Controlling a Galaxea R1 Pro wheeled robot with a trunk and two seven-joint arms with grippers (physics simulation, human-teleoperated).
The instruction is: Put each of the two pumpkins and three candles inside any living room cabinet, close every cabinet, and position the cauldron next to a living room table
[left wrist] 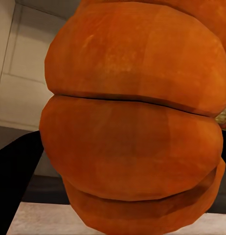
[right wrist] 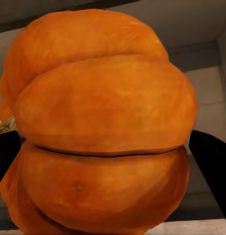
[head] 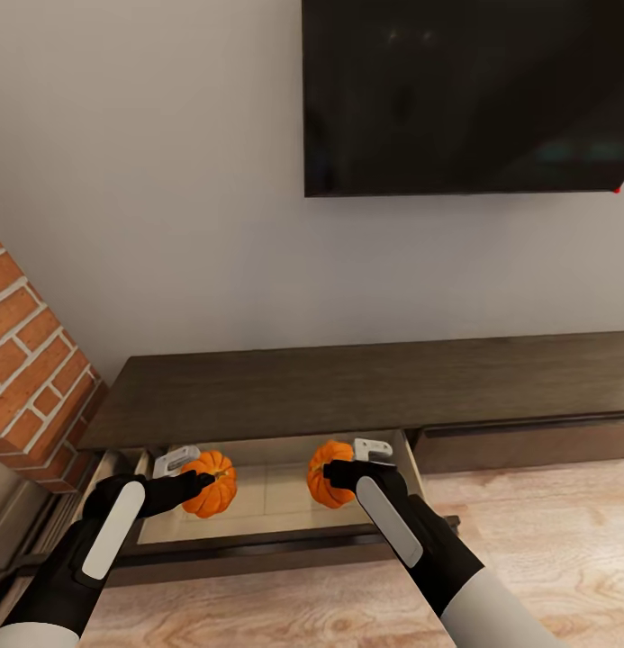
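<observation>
Both arms reach forward, the left gripper [head: 200, 483] clamped on one pumpkin [head: 212, 483] and the right gripper [head: 334, 474] on the other pumpkin [head: 327, 473], each held directly above the cabinet's open drawer [head: 271, 499]

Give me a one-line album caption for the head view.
Each pincer, left and right, holds a pumpkin, left pumpkin and right pumpkin, over the cabinet's open drawer.
</observation>
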